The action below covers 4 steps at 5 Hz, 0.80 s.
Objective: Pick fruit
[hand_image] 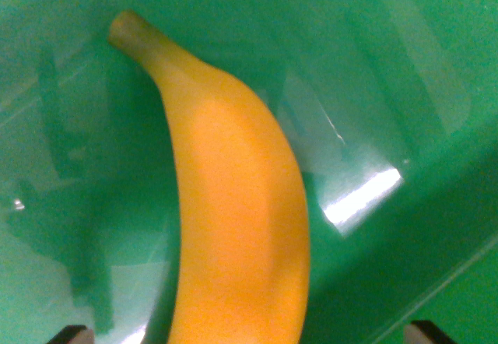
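Close up, a banana [233, 204] lies in a green bowl [405, 87]; the gripper [249, 335] seems open, fingertips either side of the banana, gripping nothing.

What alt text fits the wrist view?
Close-up of a yellow banana lying on a glossy green surface, stem toward the view's upper left. Two dark claw tips peek in at the bottom corners, either side of the banana.

I see the banana [237, 204] with a smooth, matt yellow skin, duller and greenish at the stem. Under it the green container [405, 87] looks like glossy plastic, throwing 1 bright white glare and soft reflections.
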Each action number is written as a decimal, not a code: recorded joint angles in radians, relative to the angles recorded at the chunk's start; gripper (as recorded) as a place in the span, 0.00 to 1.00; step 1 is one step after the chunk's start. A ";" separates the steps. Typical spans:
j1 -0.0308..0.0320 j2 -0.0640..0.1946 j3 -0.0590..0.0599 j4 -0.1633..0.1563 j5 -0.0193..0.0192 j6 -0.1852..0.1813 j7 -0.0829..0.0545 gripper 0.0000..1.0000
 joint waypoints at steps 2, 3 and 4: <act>0.0000 0.000 0.000 0.000 0.0000 0.000 0.000 1.00; 0.0000 0.000 0.000 0.000 0.0000 0.000 0.000 1.00; 0.0000 0.000 0.000 0.000 0.0000 0.000 0.000 1.00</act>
